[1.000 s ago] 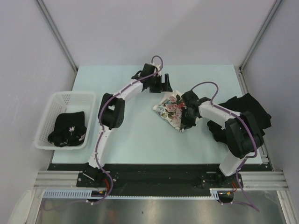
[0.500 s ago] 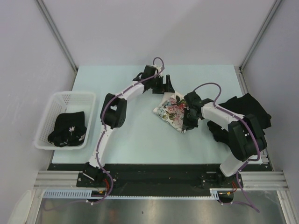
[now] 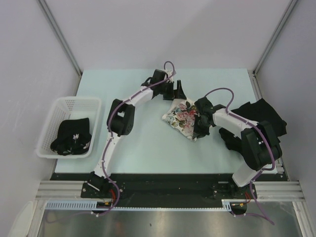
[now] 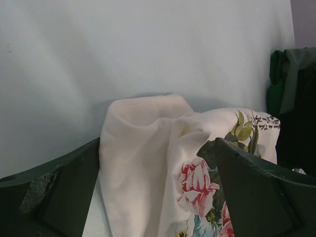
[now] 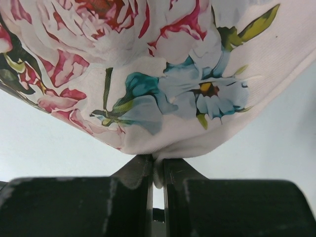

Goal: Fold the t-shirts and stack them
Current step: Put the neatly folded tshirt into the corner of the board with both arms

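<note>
Edging right since a second ago, the left tool (image 3: pixel 178 91) straddles, wide open, the far corner of the cream t-shirt (image 3: pixel 180 117) bunched on the bench (image 3: pixel 148 143), while the right tool (image 5: pixel 157 170) pinches its near edge; best close the left on that corner before spreading.

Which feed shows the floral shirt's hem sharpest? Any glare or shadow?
Right wrist: shirt print fairly crisp, evenly lit, hem clear where the right tool pinches it. Left wrist: cloth softer, fingers of the left tool dark and blurred, faint shadow on the table. Top: flat light, no glare, hem too small.
</note>
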### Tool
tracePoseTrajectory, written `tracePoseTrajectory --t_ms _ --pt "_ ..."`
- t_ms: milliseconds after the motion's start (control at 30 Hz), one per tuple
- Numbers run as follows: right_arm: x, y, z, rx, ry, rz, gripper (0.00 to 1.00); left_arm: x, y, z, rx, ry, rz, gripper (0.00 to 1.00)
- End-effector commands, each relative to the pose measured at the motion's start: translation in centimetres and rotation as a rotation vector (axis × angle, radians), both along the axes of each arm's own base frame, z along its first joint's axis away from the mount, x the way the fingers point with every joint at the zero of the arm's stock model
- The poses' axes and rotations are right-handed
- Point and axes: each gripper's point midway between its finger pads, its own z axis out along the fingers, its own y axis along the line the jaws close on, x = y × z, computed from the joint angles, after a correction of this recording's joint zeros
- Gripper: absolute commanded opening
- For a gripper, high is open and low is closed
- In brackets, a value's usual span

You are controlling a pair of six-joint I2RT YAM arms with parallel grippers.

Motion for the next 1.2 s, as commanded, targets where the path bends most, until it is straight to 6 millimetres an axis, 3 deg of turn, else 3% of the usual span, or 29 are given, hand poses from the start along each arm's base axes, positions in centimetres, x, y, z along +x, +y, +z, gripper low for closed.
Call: tracePoseTrajectory --t_ms 0,233,333,533,600,800,967,1167 --pt "-0.3 -0.1 0.7 0.006 -0.01 0.012 0.0 -2.1 -1.7 -0.1 -0.015 0.02 -0.082 1.0" --pt "-0.2 -0.1 0.7 0.004 -0.018 0.009 0.0 -3.8 -2.2 -1.2 0.011 0.059 -0.112 0.98" --pt "-0.1 -0.1 0.8 0.007 -0.023 0.007 0.0 -4.2 -2.1 -1.8 0.025 0.075 -0.108 0.88" --pt "-0.2 -0.1 0.8 0.005 -0.019 0.009 0.0 -4.1 -1.7 -2.8 0.047 0.098 -0.08 0.51" --pt "-0.2 -0.1 0.8 0.008 -0.019 0.011 0.0 -4.0 -1.7 -2.9 0.045 0.105 -0.073 0.32" --pt "-0.3 -0.2 1.0 0.006 -0.024 0.015 0.0 -3.9 -1.8 -3.0 0.041 0.109 -0.062 0.0" --pt "-0.2 -0.4 1.7 0.005 -0.046 0.018 0.0 -3.4 -1.8 -2.0 0.027 0.077 -0.04 0.0" --pt "0.8 -1.4 3.6 0.022 -0.111 -0.015 0.0 -2.7 -2.5 2.3 -0.031 0.014 -0.038 0.0"
